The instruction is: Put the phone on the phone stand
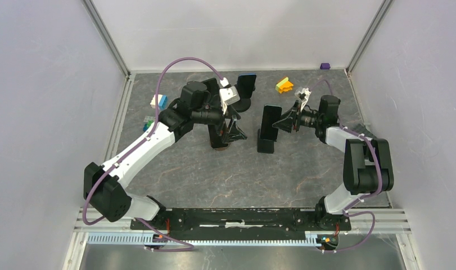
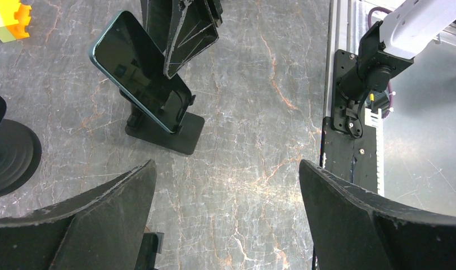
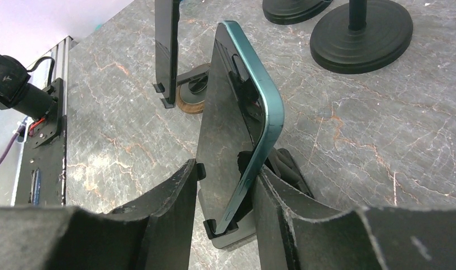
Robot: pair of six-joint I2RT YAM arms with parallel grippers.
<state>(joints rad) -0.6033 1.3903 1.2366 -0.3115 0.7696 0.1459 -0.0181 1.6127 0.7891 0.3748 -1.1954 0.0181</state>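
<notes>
From the phone (image 1: 269, 118) on its stand (image 1: 265, 148), the desk (image 1: 225, 180) lies open from 4 to 8 o'clock. The right fingers (image 3: 158, 219) stand close at 3 o'clock; the left fingers (image 2: 102, 225) and a second stand (image 1: 220, 143) crowd 9 o'clock; round bases (image 3: 360, 39) block 11, a yellow block (image 1: 284, 85) 1.

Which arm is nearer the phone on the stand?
Right. The right arm has its jaws either side of the phone on its stand; the left arm holds its jaws open farther left, apart from it.
</notes>
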